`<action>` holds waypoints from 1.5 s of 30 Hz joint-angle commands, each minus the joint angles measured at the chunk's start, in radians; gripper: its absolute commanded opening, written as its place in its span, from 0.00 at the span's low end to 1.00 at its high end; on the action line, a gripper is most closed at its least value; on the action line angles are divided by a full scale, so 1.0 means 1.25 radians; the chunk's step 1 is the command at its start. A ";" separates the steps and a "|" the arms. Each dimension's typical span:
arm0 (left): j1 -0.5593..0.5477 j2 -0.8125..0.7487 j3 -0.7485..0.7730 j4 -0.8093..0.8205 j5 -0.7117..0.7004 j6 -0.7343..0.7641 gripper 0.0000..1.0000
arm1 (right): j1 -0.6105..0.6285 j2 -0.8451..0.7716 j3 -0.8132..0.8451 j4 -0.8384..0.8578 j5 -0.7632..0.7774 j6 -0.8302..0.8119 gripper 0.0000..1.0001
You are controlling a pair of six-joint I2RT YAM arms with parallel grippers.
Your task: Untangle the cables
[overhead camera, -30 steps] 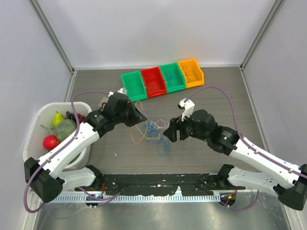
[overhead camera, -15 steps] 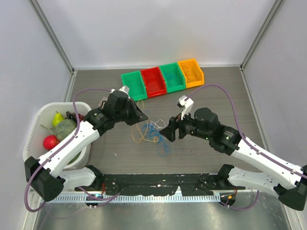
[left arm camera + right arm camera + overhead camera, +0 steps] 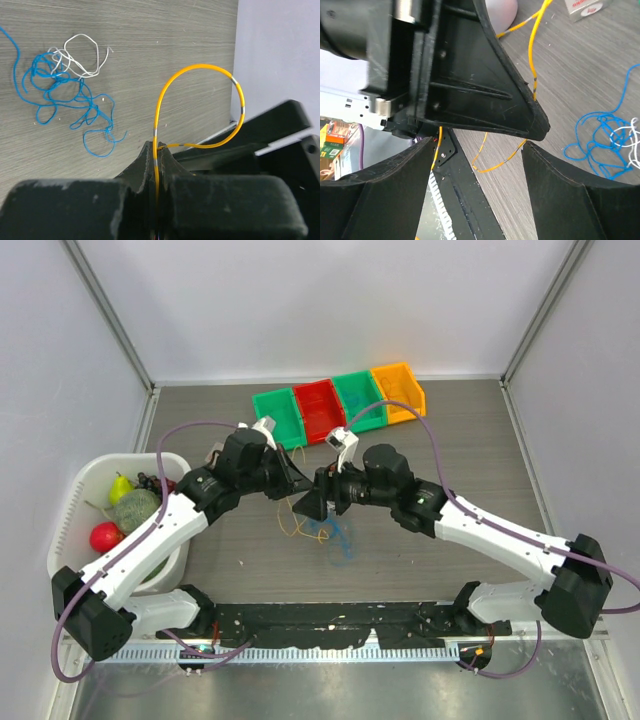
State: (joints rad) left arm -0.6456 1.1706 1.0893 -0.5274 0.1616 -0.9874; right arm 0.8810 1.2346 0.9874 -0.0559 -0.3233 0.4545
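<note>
Orange cable (image 3: 200,66) is looping out of the left tool (image 3: 157,150), which is clamping it tight, near the blue tangle (image 3: 60,95) on the tabletop (image 3: 175,30). Right tool (image 3: 477,145) is hovering wide open near that tangle; ideally it is closing on orange alone, then pulling gently away.

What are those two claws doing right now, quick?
Left gripper: closed, pinching the orange-yellow cable.
Right gripper: open, holding nothing.
</note>
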 commanded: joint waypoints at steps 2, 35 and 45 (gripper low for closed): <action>0.005 -0.021 -0.009 0.048 0.001 -0.016 0.00 | -0.003 0.005 -0.040 0.186 -0.067 0.085 0.76; 0.006 0.032 0.040 -0.032 -0.196 -0.030 0.59 | 0.055 0.092 -0.052 0.285 0.379 0.201 0.01; 0.039 -0.114 -0.044 -0.066 -0.399 0.082 1.00 | -0.108 0.120 -0.051 0.274 0.286 0.148 0.01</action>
State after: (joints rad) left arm -0.6182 1.1503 1.0729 -0.5827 -0.1833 -0.9623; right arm 0.8318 1.3556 0.8860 0.2321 0.0723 0.6868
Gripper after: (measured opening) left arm 0.992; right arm 0.026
